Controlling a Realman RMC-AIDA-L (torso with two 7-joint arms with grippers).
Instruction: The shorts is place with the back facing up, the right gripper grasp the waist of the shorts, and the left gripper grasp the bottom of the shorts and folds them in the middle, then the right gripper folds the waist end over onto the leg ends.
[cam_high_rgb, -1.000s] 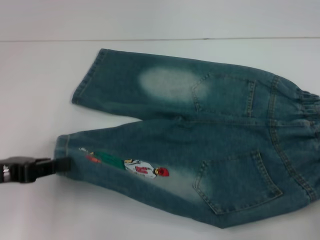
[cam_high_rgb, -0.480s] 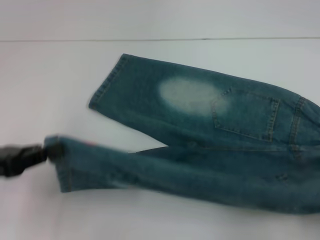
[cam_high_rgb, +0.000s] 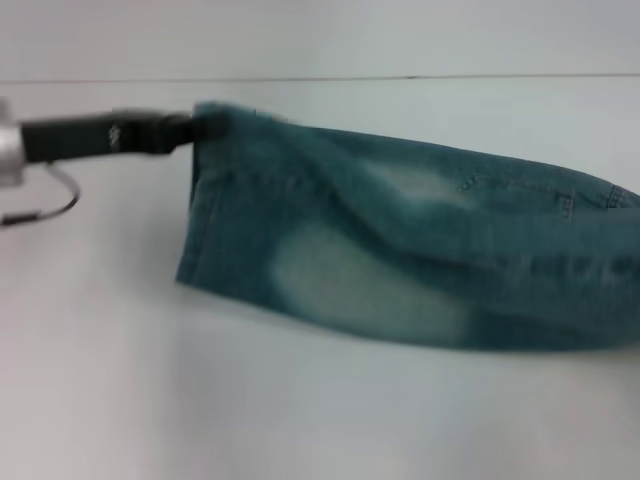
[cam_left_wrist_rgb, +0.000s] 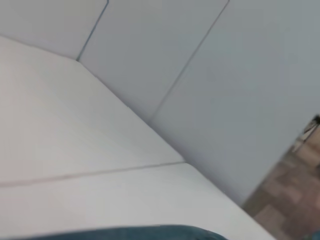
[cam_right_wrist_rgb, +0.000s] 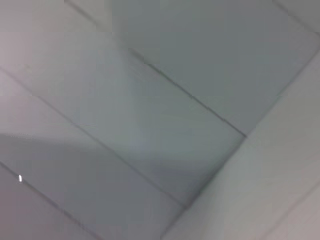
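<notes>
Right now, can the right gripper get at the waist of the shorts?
Cannot tell. The right gripper is out of view, and the shorts run off the head view's right edge, hiding the waist. The left gripper holds the leg hem.

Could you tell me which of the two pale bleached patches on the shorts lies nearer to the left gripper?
The larger, oval lower patch is nearer the left gripper, which holds the top hem corner of the shorts. The larger oval patch sits lower, towards the front edge.
</notes>
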